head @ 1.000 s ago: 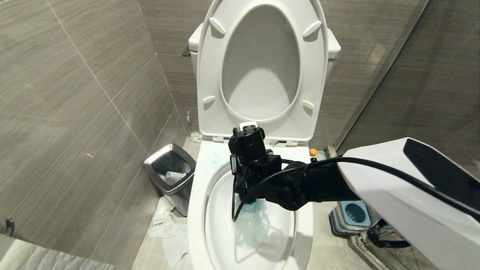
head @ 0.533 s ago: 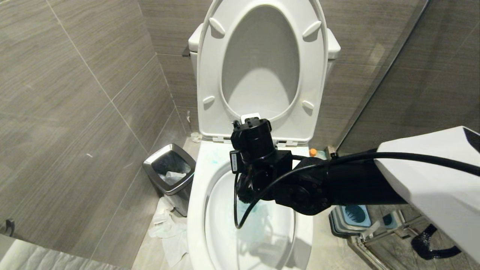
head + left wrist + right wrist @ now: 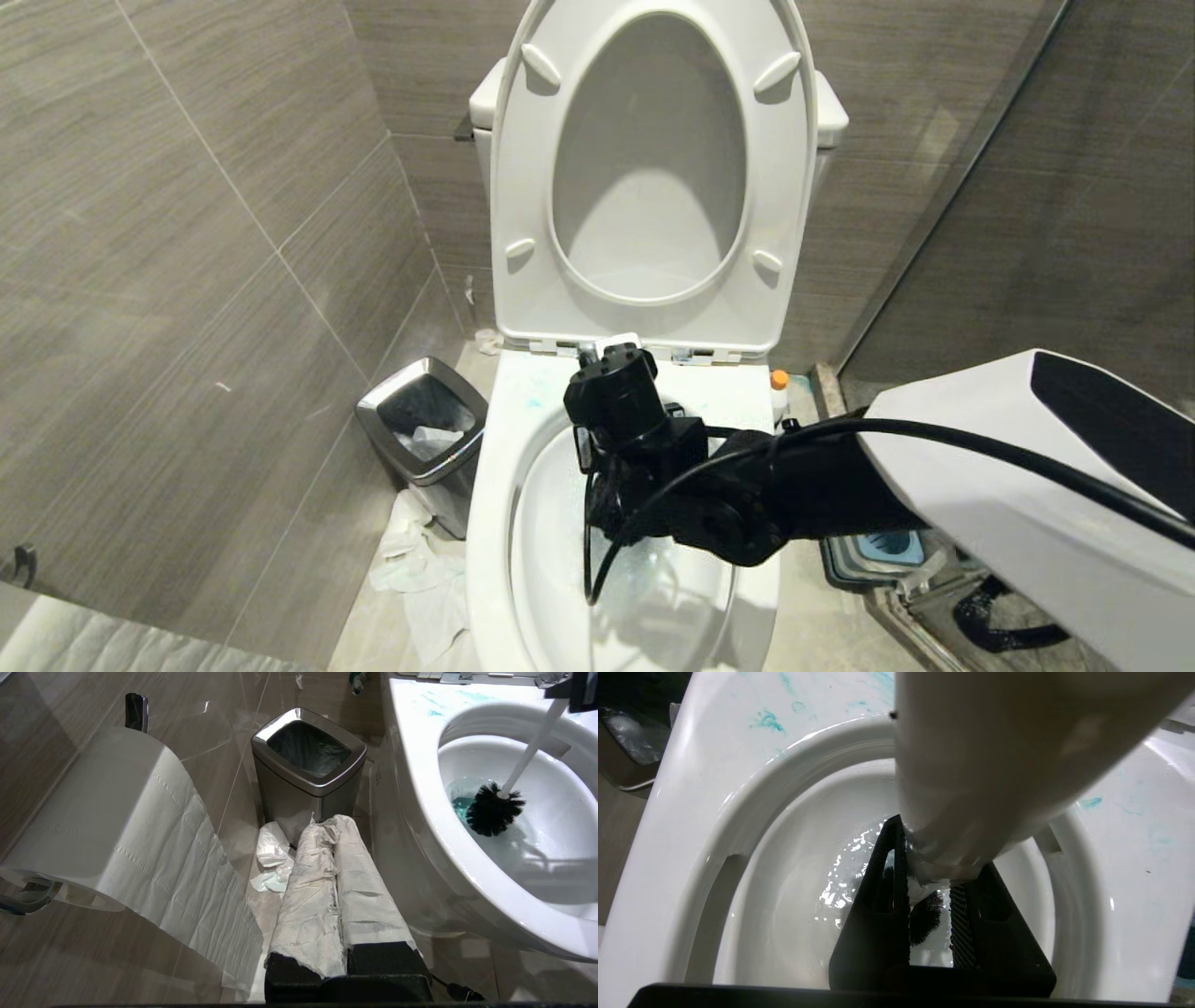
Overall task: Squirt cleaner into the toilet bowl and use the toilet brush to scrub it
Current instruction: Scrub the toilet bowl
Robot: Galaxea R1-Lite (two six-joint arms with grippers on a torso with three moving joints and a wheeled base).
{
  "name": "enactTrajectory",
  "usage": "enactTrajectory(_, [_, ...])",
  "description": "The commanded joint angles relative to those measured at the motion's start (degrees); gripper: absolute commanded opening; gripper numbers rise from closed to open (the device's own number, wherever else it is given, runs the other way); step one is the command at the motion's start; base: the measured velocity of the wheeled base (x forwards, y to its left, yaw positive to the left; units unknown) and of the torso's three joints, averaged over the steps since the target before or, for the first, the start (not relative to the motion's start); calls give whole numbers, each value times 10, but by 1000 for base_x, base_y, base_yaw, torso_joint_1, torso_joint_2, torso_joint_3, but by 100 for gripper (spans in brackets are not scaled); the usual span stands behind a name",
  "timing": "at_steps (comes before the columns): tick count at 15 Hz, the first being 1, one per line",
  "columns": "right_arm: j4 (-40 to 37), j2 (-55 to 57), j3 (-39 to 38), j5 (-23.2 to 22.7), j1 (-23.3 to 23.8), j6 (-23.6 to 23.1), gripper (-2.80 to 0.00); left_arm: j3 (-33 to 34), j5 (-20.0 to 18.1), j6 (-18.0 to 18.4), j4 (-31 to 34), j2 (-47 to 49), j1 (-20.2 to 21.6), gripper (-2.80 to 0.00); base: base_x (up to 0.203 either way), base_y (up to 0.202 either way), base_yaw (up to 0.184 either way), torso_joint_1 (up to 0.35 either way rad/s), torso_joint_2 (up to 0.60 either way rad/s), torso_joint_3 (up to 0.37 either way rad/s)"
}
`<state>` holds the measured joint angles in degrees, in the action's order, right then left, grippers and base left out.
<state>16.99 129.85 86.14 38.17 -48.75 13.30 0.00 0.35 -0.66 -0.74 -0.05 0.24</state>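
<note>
Nearest the robot, the left gripper [image 3: 343, 882] hangs parked low beside the toilet, its paper-wrapped fingers [image 3: 308, 891] pressed together on nothing, pointing toward the steel-rimmed bin [image 3: 309, 760] and the toilet paper roll [image 3: 107, 826] on the wall.

Further in, the right gripper [image 3: 627, 485] reaches over the toilet bowl [image 3: 485, 523] from the right, its fingers [image 3: 878, 896] clenched on the toilet brush [image 3: 507, 800] at the upper handle. The handle's long axis runs steeply down and away from the fingers, tilted toward the bin side, so the dark head sits below them in the basin, at the edge of the turquoise cleaner [image 3: 460, 805] pooled in the water. My reading is that scrubbing is under way, and the next stroke turns on sweeping that head along the basin wall while keeping the handle's slant. The right arm alone is placed for it.

Turquoise smears mark the rim near the hinges. Beyond, the seat and lid [image 3: 644, 177] stand raised, and the orange-capped bottle [image 3: 780, 392] stands on the floor to the right. No writing is legible anywhere.
</note>
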Motion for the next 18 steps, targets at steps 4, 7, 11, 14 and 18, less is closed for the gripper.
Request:
enactTrajectory(4, [2,-100,-118,1,-8,21,-280,4,0,0,-1,0,0,-280,0,0,0,0,0,0])
enactTrajectory(7, [1,-118,-161,-1,-43,57,-280,4,0,0,0,0,0,-280,0,0,0,0,0,0])
enactTrajectory(11, [2,-77,-95,0,-62,58,-280,4,0,0,0,0,0,-280,0,0,0,0,0,0])
enactTrajectory(14, [-1,-36,-23,0,-60,51,-280,4,0,0,0,0,0,-280,0,0,0,0,0,0])
enactTrajectory(18, [-1,-7,45,5,-35,11,-280,4,0,0,0,0,0,-280,0,0,0,0,0,0])
